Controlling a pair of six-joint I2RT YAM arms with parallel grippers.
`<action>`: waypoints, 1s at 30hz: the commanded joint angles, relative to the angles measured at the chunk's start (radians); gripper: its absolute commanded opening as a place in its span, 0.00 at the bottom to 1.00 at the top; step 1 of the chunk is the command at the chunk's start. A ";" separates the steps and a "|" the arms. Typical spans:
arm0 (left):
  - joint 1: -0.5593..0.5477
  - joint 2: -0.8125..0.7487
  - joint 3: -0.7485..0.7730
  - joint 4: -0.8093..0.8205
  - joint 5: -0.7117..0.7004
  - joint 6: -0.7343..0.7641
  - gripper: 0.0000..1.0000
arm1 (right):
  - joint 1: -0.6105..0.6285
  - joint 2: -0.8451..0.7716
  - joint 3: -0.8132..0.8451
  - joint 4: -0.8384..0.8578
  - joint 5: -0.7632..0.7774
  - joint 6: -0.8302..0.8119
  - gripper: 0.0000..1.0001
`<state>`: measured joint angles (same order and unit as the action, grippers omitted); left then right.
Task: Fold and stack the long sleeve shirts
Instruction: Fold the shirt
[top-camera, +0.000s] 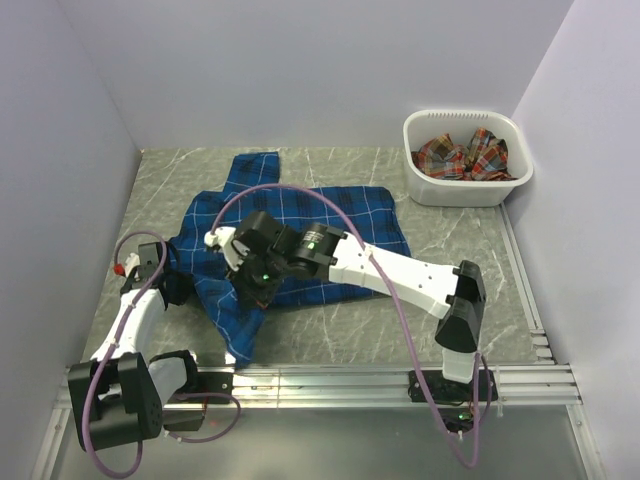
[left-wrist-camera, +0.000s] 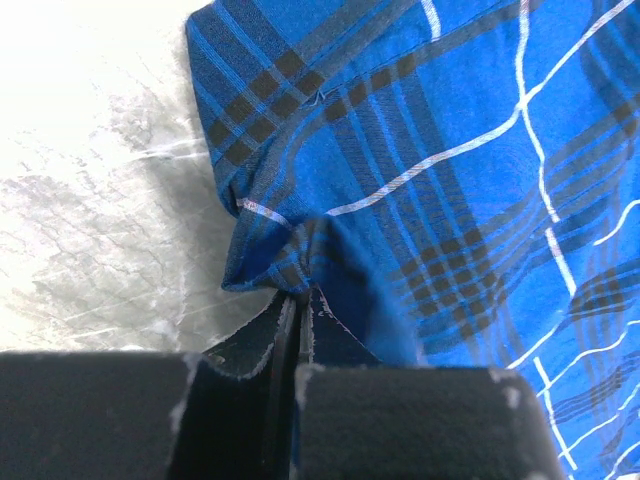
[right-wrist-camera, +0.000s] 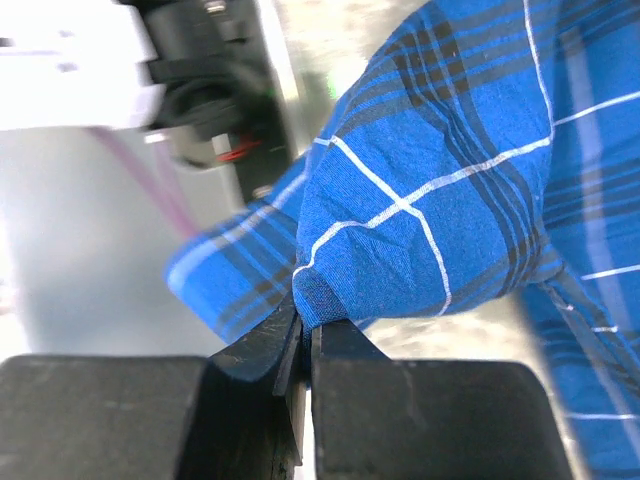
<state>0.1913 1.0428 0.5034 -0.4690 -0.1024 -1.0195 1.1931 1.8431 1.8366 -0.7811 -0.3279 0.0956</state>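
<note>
A royal blue plaid long sleeve shirt (top-camera: 310, 225) lies spread on the grey table, one sleeve running toward the near edge. My left gripper (top-camera: 172, 285) sits at the shirt's left edge, shut on a pinch of its blue cloth (left-wrist-camera: 290, 262). My right gripper (top-camera: 250, 290) reaches across from the right and is shut on a fold of the same shirt (right-wrist-camera: 400, 230) near the lower sleeve. A red-orange plaid shirt (top-camera: 462, 155) lies bunched in the basket at the back right.
A white plastic basket (top-camera: 466, 190) stands in the back right corner. A purple cable loops over the shirt from the right arm. A metal rail (top-camera: 330, 380) runs along the table's near edge. Walls close in left, back and right.
</note>
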 joint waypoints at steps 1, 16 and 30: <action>0.002 -0.026 -0.002 0.010 -0.020 -0.025 0.06 | -0.042 -0.067 0.036 -0.028 -0.204 0.140 0.00; 0.003 -0.099 0.011 -0.048 -0.066 -0.007 0.09 | -0.159 -0.253 -0.285 -0.011 0.244 0.179 0.63; 0.004 -0.096 0.011 -0.045 -0.049 -0.013 0.10 | -0.798 -0.487 -0.927 0.282 0.409 0.544 0.67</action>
<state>0.1913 0.9508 0.5030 -0.5140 -0.1471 -1.0340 0.4641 1.4364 0.9844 -0.5892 0.0433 0.5240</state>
